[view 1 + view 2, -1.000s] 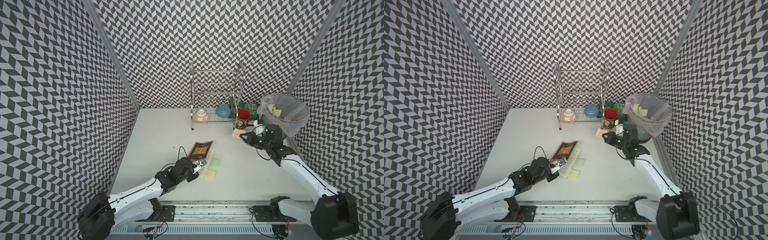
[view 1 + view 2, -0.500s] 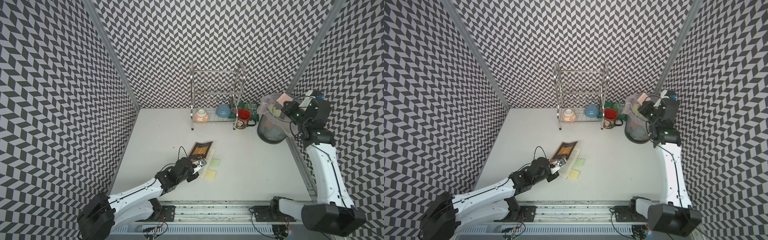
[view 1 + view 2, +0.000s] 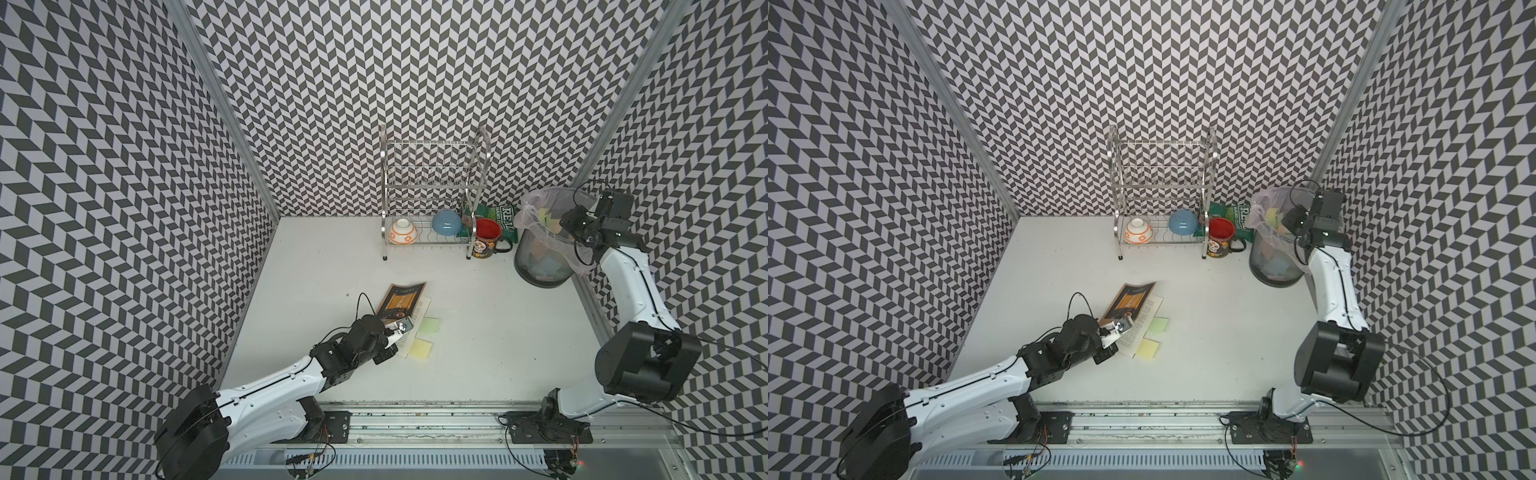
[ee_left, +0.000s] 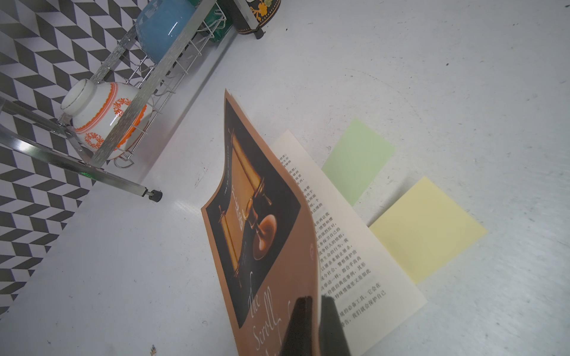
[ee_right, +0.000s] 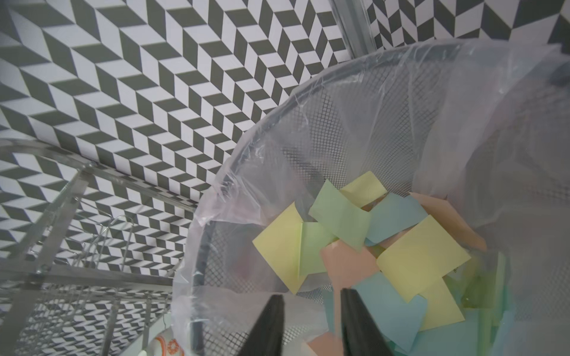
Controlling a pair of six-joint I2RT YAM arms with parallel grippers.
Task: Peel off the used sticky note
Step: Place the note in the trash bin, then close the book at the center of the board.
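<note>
A book lies open on the table, and its orange-brown cover (image 4: pixel 256 215) (image 3: pixel 401 299) is held up off the printed page (image 4: pixel 348 246). My left gripper (image 4: pixel 317 300) (image 3: pixel 400 329) is shut on the cover's lower edge. A green sticky note (image 4: pixel 357 160) (image 3: pixel 429 325) and a yellow sticky note (image 4: pixel 425 229) (image 3: pixel 419 348) stick out from under that page. My right gripper (image 5: pixel 311 296) (image 3: pixel 566 222) hangs open over the lined mesh bin (image 5: pixel 308 129) (image 3: pixel 540 272) with nothing between its fingers. A pink note (image 5: pixel 348 262) lies just past the fingertips among several discarded notes.
A steel dish rack (image 3: pixel 432 187) at the back holds a white-and-orange bowl (image 3: pixel 403 231) and a blue bowl (image 3: pixel 446 222). A red mug (image 3: pixel 487 239) and a green packet (image 3: pixel 505 216) stand between the rack and the bin. Patterned walls close in three sides.
My right arm swung from the table's middle up over the bin with a pink note, then its jaws opened and the note left them. The left arm has not moved.
</note>
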